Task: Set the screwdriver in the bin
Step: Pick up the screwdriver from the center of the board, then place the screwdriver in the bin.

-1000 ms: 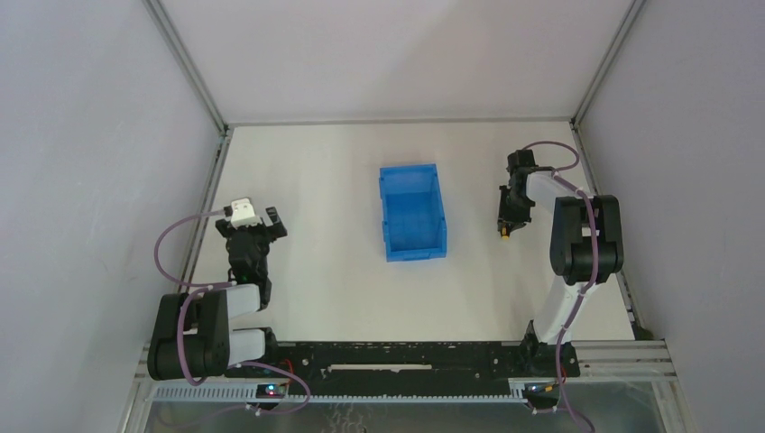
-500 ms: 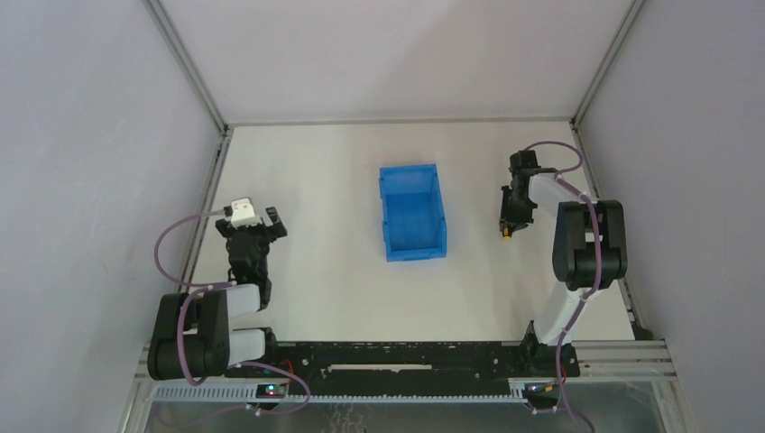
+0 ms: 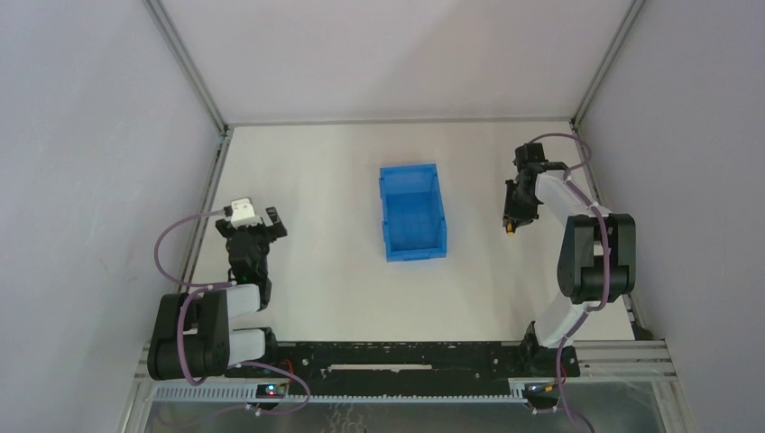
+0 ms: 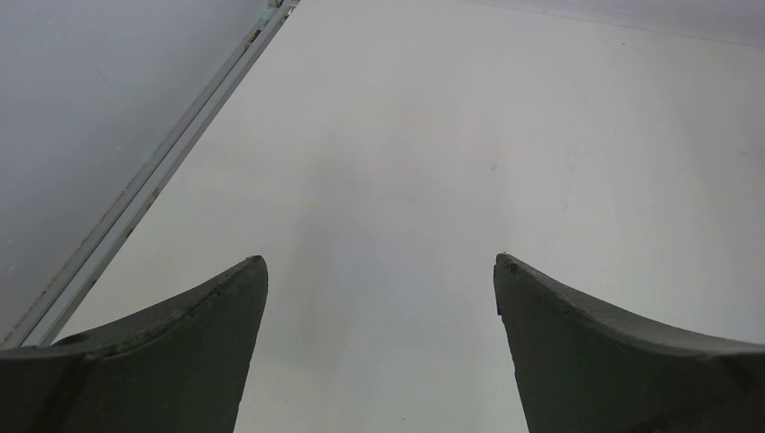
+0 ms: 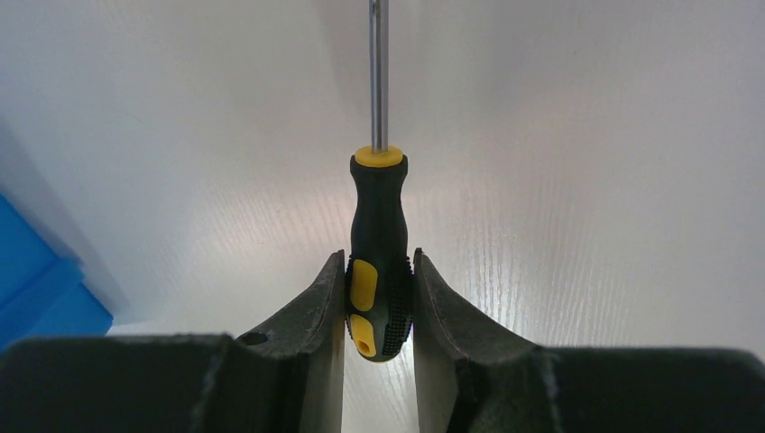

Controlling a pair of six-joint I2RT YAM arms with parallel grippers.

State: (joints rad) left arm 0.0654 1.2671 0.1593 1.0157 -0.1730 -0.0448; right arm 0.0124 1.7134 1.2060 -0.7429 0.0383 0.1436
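A white counter [image 3: 316, 180] seen from above, with a bright blue bin [image 3: 413, 212] near its middle, standing where it stood a second ago. The bin holds nothing.

To the right of the bin, well apart from it, the right tool [image 3: 516, 209] hangs above the counter, clenched on the screwdriver [image 3: 511, 225]. In the right wrist view its two dark fingers [image 5: 316, 307] press the lower part of the black-and-yellow handle from either side. The thin metal shaft points straight away from the camera and runs out of the top of the picture. A corner of the bin shows blue at the left edge of that view.

Compared with a second ago, the right tool and the screwdriver have drifted slightly farther from the bin, toward the right wall. The elbow of the right arm [image 3: 595, 262] has swung outward and nearer to the arm bases.

To the left of the bin, well apart from it, the left tool [image 4: 379, 262] has not moved. It is released, its fingers spread wide over bare counter with nothing between them.
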